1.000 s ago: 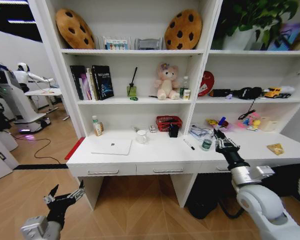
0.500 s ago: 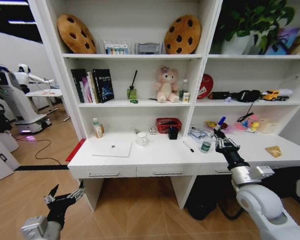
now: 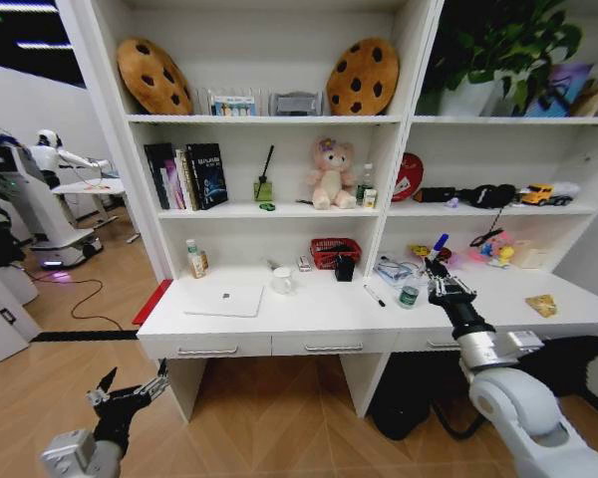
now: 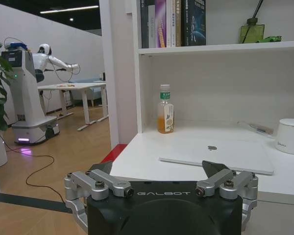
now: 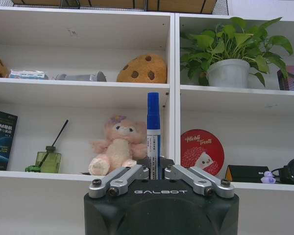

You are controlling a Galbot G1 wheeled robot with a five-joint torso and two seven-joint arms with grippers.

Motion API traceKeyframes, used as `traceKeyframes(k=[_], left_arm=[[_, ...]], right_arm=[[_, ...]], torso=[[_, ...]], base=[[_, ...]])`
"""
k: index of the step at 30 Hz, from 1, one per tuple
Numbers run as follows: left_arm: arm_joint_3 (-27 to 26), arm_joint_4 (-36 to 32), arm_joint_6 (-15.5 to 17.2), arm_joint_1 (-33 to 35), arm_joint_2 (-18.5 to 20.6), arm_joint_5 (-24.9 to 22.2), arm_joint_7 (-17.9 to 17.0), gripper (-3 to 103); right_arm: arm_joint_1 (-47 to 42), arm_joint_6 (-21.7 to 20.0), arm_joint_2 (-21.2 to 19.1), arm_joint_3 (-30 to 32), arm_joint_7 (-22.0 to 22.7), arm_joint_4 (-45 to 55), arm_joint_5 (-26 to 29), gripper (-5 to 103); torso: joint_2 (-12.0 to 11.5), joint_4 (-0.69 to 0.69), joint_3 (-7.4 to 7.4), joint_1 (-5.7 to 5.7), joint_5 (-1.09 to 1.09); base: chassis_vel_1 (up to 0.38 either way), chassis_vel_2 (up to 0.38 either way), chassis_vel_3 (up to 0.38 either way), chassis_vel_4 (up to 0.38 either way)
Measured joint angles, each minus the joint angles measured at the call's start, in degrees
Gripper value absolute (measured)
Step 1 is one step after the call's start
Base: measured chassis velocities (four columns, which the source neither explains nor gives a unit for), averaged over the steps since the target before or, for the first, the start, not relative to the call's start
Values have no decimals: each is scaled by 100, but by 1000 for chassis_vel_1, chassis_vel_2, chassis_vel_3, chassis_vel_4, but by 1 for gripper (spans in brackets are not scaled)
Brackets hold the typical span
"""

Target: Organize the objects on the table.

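Right wrist view, blue-capped pen upright in right hand

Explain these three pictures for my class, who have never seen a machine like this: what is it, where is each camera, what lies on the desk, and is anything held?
It is a wheeled robot with two arms. One camera sits on its head, one on each wrist. The right gripper is shut on a blue-capped pen, held upright above the white desk. The left gripper hangs open, low beside the desk, holding nothing. On the desk lie a silver laptop, a black-capped pen, a teal-lidded jar and a tan packet.
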Motion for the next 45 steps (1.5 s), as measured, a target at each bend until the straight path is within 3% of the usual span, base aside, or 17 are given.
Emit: traceKeyframes(k=[45], left_arm=[[0, 0, 0, 0, 0, 0, 0, 100]], right_arm=[[-37, 110, -34, 63, 141, -38, -113, 9]], torso=[[1537, 0, 837, 699, 0]], base=[[0, 0, 0, 0]])
